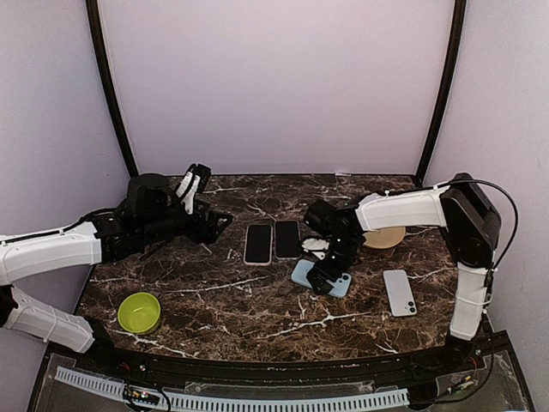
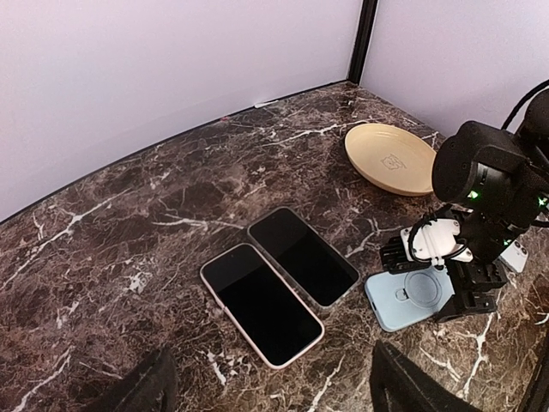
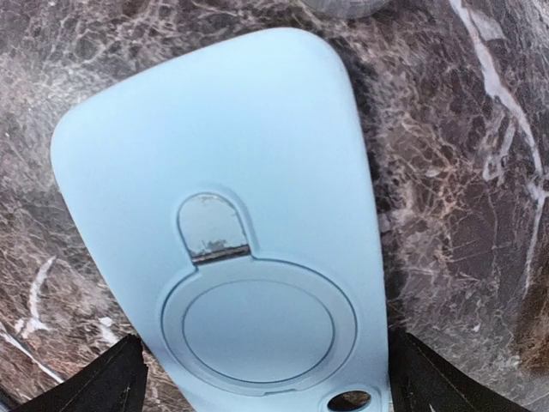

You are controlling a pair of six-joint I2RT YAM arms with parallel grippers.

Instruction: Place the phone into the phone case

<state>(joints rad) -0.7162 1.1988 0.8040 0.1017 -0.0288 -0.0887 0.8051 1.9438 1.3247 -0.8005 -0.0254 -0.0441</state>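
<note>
Three phones [image 1: 257,244]; one case [image 2: 403,300], plate [image 1: 390,240], bowl [image 1: 140,311]

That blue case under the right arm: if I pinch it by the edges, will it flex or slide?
The blue case looks thin, matte and soft, so it probably bows when squeezed. It lies flat on the polished marble table, so it may slide rather than lift.

Left arm [image 1: 51,249] raised, jaws spread; right arm [image 1: 403,209] bent low, jaws wide apart

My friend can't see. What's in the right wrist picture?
A light blue case, a round ring on it, fills most of the view, flat on the dark marble table. The right gripper is open, its black fingers at both bottom corners.
</note>
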